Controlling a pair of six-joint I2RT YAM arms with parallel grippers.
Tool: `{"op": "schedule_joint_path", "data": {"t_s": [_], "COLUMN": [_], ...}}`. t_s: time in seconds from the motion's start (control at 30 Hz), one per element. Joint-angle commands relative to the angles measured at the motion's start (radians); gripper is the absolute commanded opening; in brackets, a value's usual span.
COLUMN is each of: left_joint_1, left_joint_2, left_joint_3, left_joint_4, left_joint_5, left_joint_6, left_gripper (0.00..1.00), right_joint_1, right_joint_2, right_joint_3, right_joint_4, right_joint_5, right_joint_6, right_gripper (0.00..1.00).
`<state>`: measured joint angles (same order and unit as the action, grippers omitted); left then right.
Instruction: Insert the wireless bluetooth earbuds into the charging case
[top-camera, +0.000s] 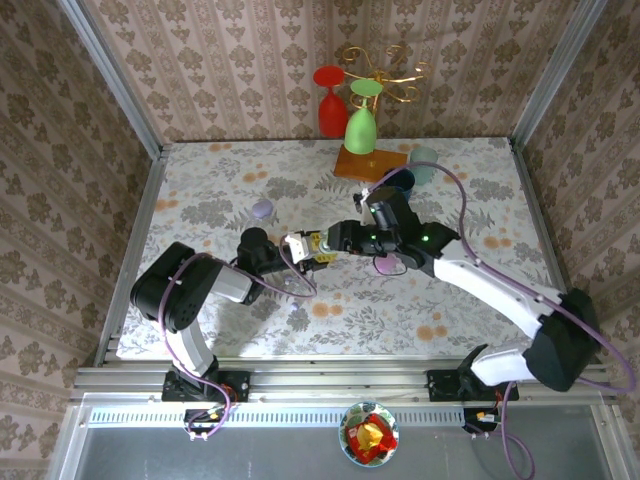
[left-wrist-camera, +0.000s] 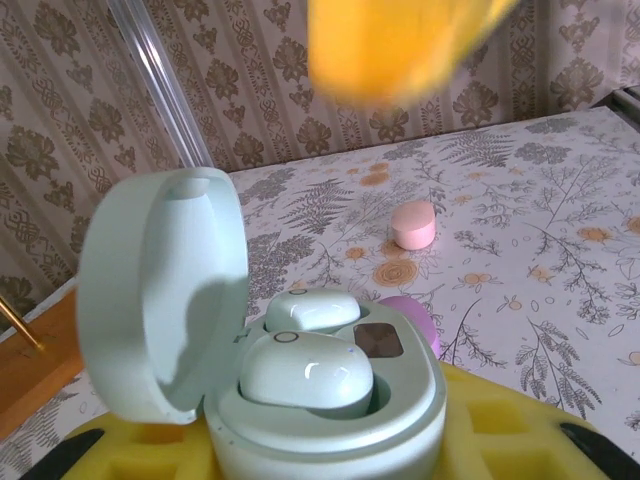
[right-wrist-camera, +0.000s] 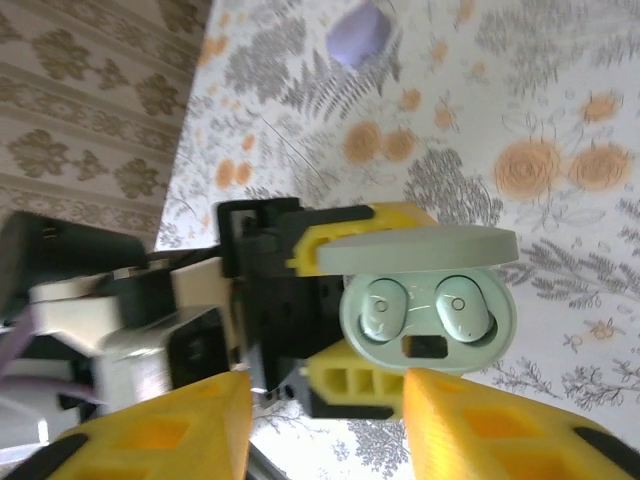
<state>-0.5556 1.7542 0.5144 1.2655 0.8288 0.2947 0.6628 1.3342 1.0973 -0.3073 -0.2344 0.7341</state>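
Floral-patterned table (top-camera: 220, 300) is seen beneath both arms. The mint charging case (right-wrist-camera: 430, 310), its lid (left-wrist-camera: 160, 290) raised, is clamped by the left gripper (top-camera: 308, 248). Two earbuds (left-wrist-camera: 305, 372) are seated in its wells. The right gripper (right-wrist-camera: 328, 400) is held close by, jaws parted and empty. Insertion is judged complete; only lid closure may be left.

charging case (left-wrist-camera: 330, 435): smooth mint plastic | earbuds (left-wrist-camera: 305, 368): glossy plastic | table (left-wrist-camera: 520, 250): matt, possibly printed cloth
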Motion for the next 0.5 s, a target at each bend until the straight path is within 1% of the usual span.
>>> {"op": "schedule_joint_path", "data": {"t_s": [0.0,0.17,0.23,0.3,0.47], "left_joint_1": [-0.003,-0.016,-0.032,-0.047,-0.052], "left_joint_2": [-0.014,-0.025,-0.037,-0.046,-0.059], "left_joint_3": [-0.002,-0.006,-0.008,-0.011,-0.006], "left_joint_4": [0.031,0.030,0.031,0.031,0.031], "left_joint_5": [0.007,-0.002,-0.010,-0.022,-0.060], "left_joint_6": [0.067,0.102,0.106,0.112,0.049], "left_gripper": [0.23,0.23,0.23,0.23,0.23], "right_joint_1": [-0.028,-0.054,-0.055,-0.055,-0.055], "right_joint_2": [-0.032,0.031,0.051,0.103,0.115], "right_joint_3": [0.028,0.084,0.108,0.127,0.097], "right_joint_4": [-0.047,-0.041,-0.040,-0.046,-0.043], "right_joint_5": [0.061,0.037,0.019,0.006,-0.015], "right_joint_6": [-0.037,-0.045,-0.051,-0.055,-0.055], "right_gripper": [0.38,0.34,0.34,0.33,0.33]}}
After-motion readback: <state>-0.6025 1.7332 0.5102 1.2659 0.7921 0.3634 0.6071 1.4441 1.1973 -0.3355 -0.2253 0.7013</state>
